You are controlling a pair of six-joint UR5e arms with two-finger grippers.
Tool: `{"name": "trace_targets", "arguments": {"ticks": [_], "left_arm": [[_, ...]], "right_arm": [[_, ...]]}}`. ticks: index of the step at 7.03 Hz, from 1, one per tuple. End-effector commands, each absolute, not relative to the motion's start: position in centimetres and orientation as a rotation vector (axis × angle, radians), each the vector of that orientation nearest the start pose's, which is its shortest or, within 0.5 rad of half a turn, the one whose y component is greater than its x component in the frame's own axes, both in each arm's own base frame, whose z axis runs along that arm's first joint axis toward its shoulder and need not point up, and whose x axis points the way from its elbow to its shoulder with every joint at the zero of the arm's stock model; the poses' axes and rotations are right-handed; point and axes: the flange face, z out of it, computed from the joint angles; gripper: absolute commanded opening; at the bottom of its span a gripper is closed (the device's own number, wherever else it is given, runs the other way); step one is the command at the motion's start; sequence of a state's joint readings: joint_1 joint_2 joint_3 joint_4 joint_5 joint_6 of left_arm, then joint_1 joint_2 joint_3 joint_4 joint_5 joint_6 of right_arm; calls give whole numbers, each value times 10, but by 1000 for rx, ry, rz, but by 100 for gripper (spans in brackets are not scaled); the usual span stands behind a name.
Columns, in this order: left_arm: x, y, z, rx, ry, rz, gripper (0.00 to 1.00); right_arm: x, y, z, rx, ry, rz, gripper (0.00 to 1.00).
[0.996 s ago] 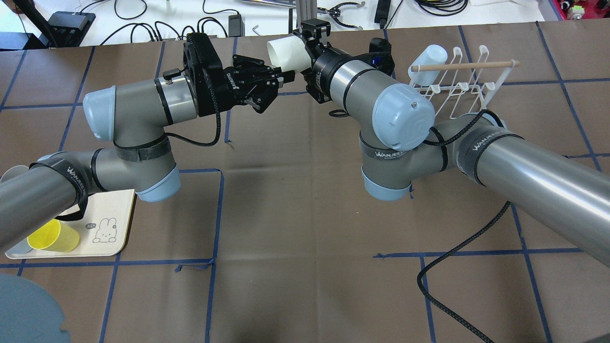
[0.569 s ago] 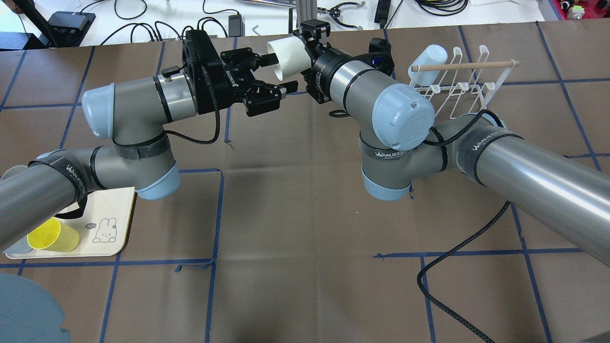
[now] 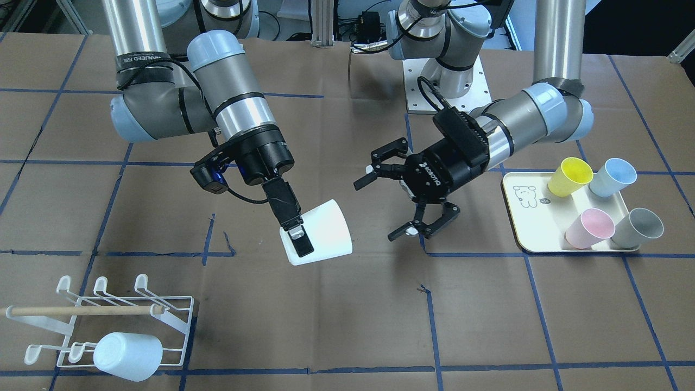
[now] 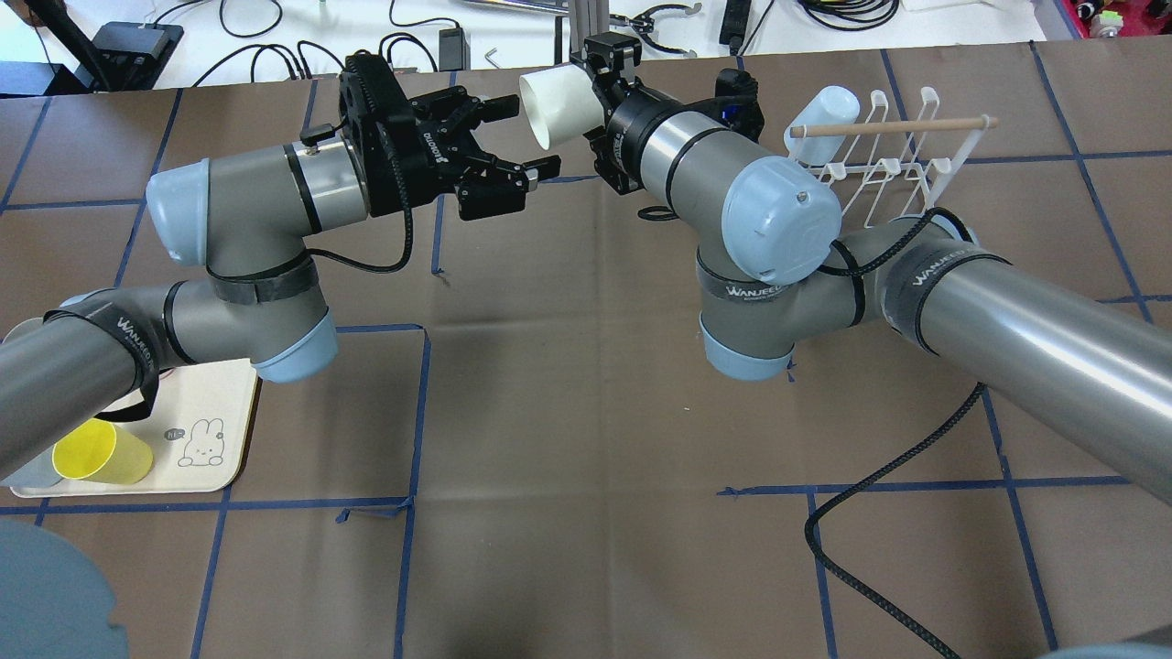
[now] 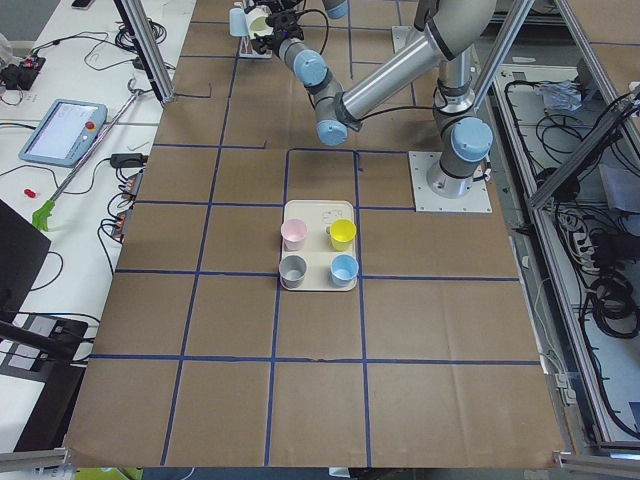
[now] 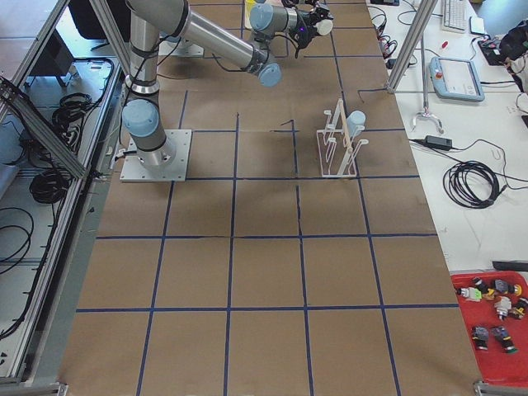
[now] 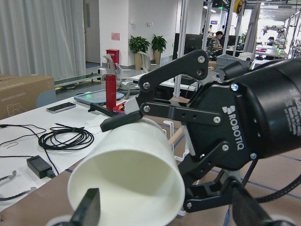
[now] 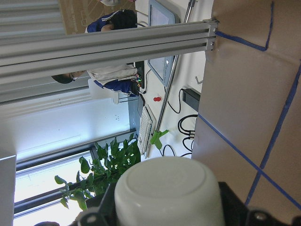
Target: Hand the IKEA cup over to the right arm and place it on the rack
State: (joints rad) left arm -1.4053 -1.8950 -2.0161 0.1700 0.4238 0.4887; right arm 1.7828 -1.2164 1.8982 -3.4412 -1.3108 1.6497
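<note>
Beside cup (image 3: pixel 328 225) rim, left tool (image 3: pixel 378 209) gapes, apparently apart.

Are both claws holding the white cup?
No, only the right claw grips the white cup; the left claw is open and apart from it.

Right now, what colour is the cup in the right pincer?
White. The cup held by the right pincer shows best in the exterior front-facing view.
</note>
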Motion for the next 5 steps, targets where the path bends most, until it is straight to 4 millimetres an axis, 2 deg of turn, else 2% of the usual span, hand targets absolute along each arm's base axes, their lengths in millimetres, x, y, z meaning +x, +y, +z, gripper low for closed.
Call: {"name": "trace_targets", "arguments": {"ticks": [1,2,3,5], "left_arm": [[-90,-547,362,-899,-1886,1434,99],[-81,-560,361,-848,-2014,1429,99],[-74,-577,379,-820,-2128,1444,99],[-67,-602,411,-717,-2399,1298,99]], "right_arm": [[231,-552,374,1119,1647,-688,43],[204,-562,375,1078,1697,-789,41],[172,-572,377,1042,1747,-897,38],[123,-584,376,853,1949,-1169,35]]}}
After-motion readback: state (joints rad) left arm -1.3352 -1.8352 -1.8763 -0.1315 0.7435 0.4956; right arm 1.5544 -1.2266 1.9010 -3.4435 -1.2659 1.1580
